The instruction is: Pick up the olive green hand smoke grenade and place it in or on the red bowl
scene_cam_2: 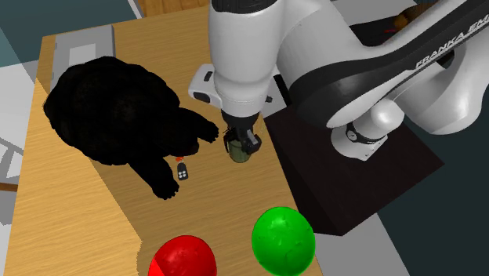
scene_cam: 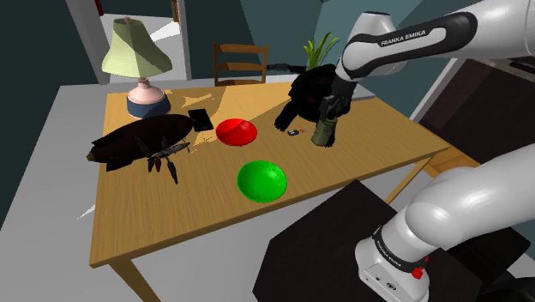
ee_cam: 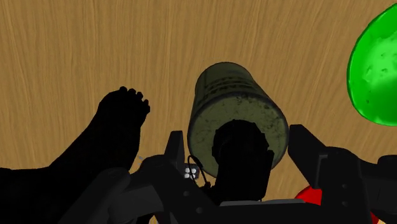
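The olive green smoke grenade (scene_cam: pixel 323 132) stands upright on the wooden table (scene_cam: pixel 171 214), near the edge on the shoulder view's right. My black gripper (scene_cam: pixel 331 109) has come down over its top. In the wrist view the gripper (ee_cam: pixel 236 137) straddles the grenade (ee_cam: pixel 235 102), one finger on each side, open, with a thin gap at one finger. From the second exterior view the grenade (scene_cam_2: pixel 239 150) pokes out just below the gripper (scene_cam_2: pixel 240 139). The red bowl (scene_cam: pixel 236 131) sits mid-table, apart from the grenade, and appears as (scene_cam_2: pixel 182 259) at that view's bottom edge.
A green bowl (scene_cam: pixel 261 180) lies nearer the front edge. A black plush animal (scene_cam: pixel 309 90) sits right behind the grenade, its paw (ee_cam: pixel 118 121) close to the fingers, with a small key fob (scene_cam_2: pixel 182 171) beside it. A lamp (scene_cam: pixel 137 60), a dark blimp-like model (scene_cam: pixel 141 141) and a black tablet (scene_cam: pixel 200 119) occupy the far side.
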Tool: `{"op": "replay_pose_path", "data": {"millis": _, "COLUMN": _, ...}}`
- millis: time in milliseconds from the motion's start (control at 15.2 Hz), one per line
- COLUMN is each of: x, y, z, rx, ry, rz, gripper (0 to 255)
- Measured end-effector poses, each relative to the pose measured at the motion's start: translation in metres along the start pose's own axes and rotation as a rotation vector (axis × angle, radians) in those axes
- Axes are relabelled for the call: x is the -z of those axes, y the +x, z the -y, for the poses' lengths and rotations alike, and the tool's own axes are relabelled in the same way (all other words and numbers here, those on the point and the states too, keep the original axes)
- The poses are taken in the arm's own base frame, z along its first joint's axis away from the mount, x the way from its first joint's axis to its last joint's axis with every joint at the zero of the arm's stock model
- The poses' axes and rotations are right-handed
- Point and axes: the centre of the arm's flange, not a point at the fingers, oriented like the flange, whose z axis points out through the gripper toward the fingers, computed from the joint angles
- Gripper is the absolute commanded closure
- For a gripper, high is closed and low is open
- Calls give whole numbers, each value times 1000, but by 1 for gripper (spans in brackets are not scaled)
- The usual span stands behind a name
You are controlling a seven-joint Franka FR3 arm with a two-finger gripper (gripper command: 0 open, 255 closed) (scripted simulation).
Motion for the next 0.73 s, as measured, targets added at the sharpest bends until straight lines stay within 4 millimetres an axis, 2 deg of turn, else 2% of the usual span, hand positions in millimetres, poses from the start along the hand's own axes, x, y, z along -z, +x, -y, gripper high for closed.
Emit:
{"op": "replay_pose_path", "data": {"millis": 264, "x": 5, "y": 46, "z": 35, "rx": 0, "ry": 0, "rz": -1, "gripper": 255}}
{"op": "replay_pose_path", "data": {"millis": 594, "x": 11, "y": 103, "z": 69, "rx": 0, "ry": 0, "rz": 0, "gripper": 255}}
{"op": "replay_pose_path", "data": {"millis": 726, "x": 11, "y": 119, "z": 87, "rx": 0, "ry": 0, "rz": 0, "gripper": 255}}
